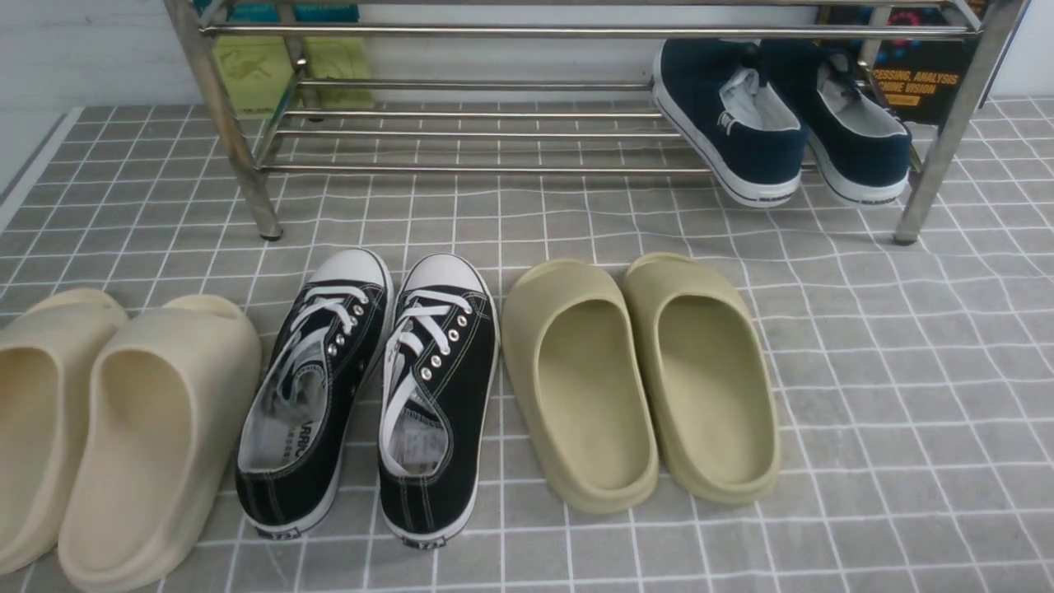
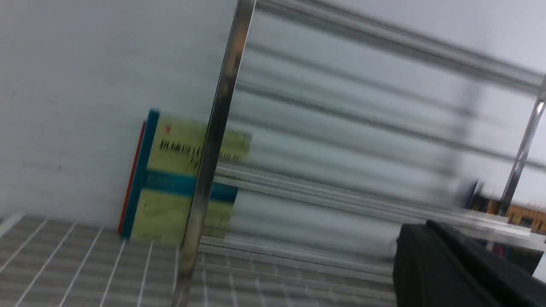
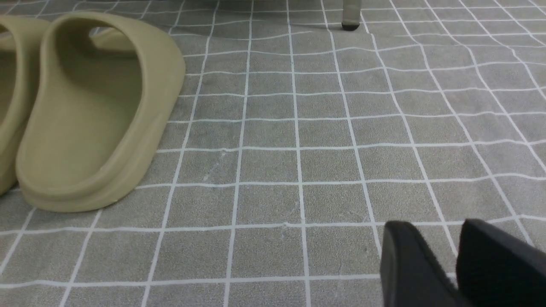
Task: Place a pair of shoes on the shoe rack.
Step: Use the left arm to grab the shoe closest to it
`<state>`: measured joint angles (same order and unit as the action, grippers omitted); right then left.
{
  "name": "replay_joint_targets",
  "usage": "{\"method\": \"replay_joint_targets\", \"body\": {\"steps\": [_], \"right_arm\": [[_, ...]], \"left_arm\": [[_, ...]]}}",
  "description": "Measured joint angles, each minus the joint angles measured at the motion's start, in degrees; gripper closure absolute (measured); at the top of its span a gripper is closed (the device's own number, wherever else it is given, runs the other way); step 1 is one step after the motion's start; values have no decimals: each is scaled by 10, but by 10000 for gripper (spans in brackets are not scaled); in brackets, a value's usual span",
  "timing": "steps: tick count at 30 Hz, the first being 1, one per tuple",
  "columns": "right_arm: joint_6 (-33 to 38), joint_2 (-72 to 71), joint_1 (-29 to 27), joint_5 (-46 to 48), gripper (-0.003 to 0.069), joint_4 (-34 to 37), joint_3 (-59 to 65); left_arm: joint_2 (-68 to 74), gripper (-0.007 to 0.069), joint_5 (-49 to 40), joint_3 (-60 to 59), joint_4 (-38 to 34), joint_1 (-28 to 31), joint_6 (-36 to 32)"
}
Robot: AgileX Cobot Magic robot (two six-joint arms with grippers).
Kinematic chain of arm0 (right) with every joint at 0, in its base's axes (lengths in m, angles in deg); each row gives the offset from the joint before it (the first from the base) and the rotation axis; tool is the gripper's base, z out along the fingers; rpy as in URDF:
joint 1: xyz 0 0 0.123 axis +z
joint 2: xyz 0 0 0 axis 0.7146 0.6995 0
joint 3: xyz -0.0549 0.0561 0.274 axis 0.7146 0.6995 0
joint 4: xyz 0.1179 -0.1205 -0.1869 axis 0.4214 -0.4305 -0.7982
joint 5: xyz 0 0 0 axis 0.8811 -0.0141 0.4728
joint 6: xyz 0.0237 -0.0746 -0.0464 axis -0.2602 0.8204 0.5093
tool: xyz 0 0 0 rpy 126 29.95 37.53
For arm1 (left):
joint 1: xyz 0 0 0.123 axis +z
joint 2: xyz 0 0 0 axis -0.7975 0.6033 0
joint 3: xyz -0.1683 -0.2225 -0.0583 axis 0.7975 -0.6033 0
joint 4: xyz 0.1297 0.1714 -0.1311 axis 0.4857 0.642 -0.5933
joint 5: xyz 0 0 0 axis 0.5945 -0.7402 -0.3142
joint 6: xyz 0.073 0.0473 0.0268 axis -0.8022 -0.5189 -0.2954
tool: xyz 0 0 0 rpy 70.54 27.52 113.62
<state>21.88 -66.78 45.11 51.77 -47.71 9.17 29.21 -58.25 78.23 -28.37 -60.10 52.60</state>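
A grey floor mat (image 1: pixel 865 395) with a white grid is spread across the whole scene. Nearest, in the right wrist view, the right gripper (image 3: pixel 456 243) is seen low over bare mat, its black fingers partly open with nothing held. In the blurred left wrist view only a black part of the left gripper (image 2: pixel 452 264) is shown, and it is closed.

A row of footwear is laid out on the mat, toes pointing away. Beige foam slides (image 1: pixel 123 428) are placed at the far left. The pair of shoes (image 1: pixel 440 395), black canvas sneakers with white laces and toe caps, is set side by side just right of them, on the mat and apart from the rack. Olive foam slides (image 1: pixel 642 379) are placed to their right.

Beyond the row, the shoe rack (image 1: pixel 494 169) of silver tubes is stood. Navy slip-on sneakers (image 1: pixel 741 132) are propped, tilted, at the right end of its lower shelf. A green book (image 1: pixel 247 70) is leaned against the white wall behind.
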Motion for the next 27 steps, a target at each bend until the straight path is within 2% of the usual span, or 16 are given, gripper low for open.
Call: {"method": "replay_joint_targets", "body": {"steps": [3, 7, 10, 12, 13, 15, 19, 22, 27], "right_arm": [[0, 0, 0, 0, 433, 0, 0], [0, 0, 0, 0, 427, 0, 0], [0, 0, 0, 0, 423, 0, 0], [0, 0, 0, 0, 421, 0, 0], [0, 0, 0, 0, 421, 0, 0], [0, 0, 0, 0, 421, 0, 0], [0, 0, 0, 0, 421, 0, 0], [0, 0, 0, 0, 421, 0, 0], [0, 0, 0, 0, 419, 0, 0]], "left_arm": [[115, 638, -68, 36, -3, 0, -17], [217, 638, -61, 42, -28, 0, 25], [292, 638, -97, 70, -45, 0, 53], [366, 638, -202, 131, -51, 0, 57], [372, 638, -212, 131, -51, 0, 57], [453, 638, -333, 210, -52, 0, 46], [560, 638, -427, 290, -52, 0, 18], [628, 638, -430, 323, -49, 0, 2], [711, 638, -373, 336, -4, 0, -5]]}}
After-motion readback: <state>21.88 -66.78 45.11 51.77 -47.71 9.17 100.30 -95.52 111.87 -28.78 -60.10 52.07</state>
